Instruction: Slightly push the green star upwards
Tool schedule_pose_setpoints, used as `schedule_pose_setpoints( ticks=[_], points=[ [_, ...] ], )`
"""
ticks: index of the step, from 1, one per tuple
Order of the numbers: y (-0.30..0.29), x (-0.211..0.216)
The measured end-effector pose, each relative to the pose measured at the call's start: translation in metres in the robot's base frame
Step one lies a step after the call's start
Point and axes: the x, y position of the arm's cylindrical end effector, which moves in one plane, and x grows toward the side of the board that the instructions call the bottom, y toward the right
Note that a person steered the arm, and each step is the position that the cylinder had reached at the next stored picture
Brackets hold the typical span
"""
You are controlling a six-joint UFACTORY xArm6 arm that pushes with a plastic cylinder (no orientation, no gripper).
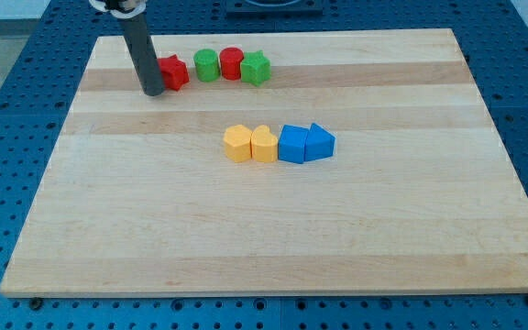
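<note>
My tip (152,91), a tool holding nothing, touches the red block (174,71); going 3 o'clock would shove everything into the green star (256,68).

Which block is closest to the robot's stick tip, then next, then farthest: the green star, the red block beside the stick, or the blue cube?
From my tip:
1. Red block, touching its right side.
2. Green star, right end of the top row.
3. Blue cube, mid-board, lower right.

Looks like a robotics lab or test bench: pale wooden board (273,229) of glued planks, set on a blue metal perforated table (7,137) with a regular grid of mounting holes; small painted blocks laid out on the board like test pieces.
</note>
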Motion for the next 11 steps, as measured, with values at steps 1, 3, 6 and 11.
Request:
schedule_pose_setpoints(
  ticks=[1,3,6,11],
  points=[
    [0.0,-0.005],
    [0.0,-0.013],
    [0.064,0.029],
    [0.159,-0.009]
  ],
)
